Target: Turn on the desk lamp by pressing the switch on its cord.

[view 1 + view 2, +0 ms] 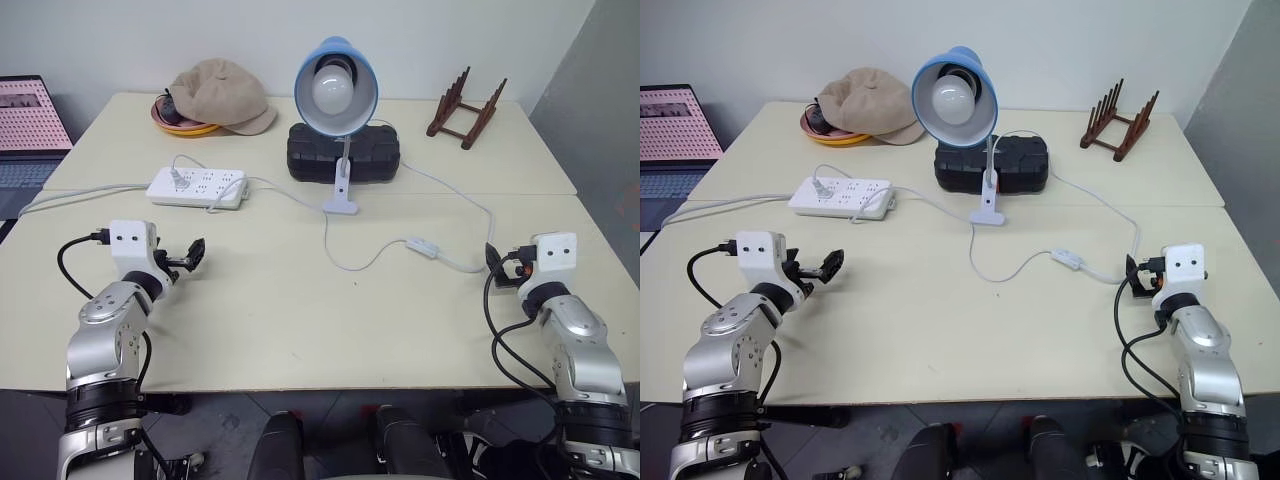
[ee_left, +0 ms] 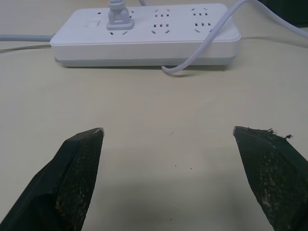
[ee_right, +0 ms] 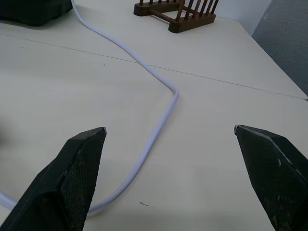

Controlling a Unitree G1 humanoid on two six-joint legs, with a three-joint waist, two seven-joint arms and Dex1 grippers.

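Note:
The desk lamp [image 1: 335, 85] stands at the back middle of the table on its white clip base [image 1: 341, 195], its blue shade facing me and the white bulb looking unlit. Its thin white cord [image 1: 365, 262] loops forward and runs right to the small white switch [image 1: 421, 246], which lies flat on the table. My right gripper [image 1: 494, 260] hovers open a short way right of the switch, with the cord [image 3: 154, 139] passing ahead of its fingers. My left gripper [image 1: 190, 257] is open and empty at the left, in front of the power strip [image 2: 144, 33].
A white power strip [image 1: 197, 187] lies at the back left. A black box [image 1: 343, 152] sits behind the lamp, a tan hat [image 1: 222, 95] over a bowl at the far left, and a wooden rack [image 1: 465, 110] at the far right. A laptop [image 1: 30, 125] stands off the left edge.

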